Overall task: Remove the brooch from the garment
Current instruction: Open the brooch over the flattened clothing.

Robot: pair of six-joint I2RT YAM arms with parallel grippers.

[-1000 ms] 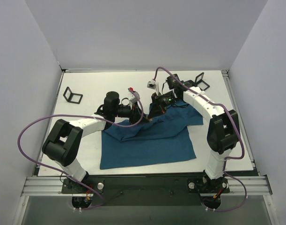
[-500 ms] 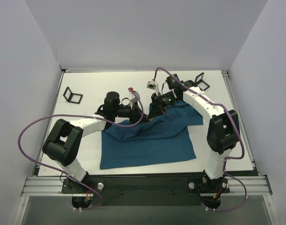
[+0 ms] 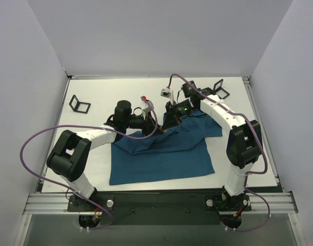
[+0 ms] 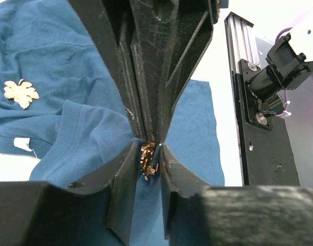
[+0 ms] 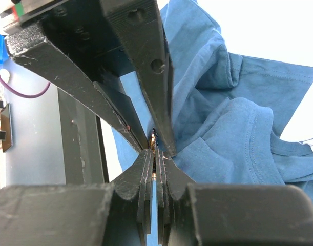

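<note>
Left gripper [image 4: 151,145] partly open around the gold brooch [image 4: 147,160], right gripper [image 5: 155,149] pinched closed on it, blue shirt [image 3: 166,156] bunched on table [image 3: 110,92]

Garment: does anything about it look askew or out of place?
Yes. The garment lies crumpled, not flat: its far part is bunched into folds where the left gripper and right gripper meet at the brooch.

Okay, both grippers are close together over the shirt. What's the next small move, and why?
Probably ease the left gripper gently away from the garment, with the right gripper holding firm. The left fingers are parted around the brooch, which is held clear of the fabric, and the right seems to pinch the brooch itself, so the left can back away.
</note>
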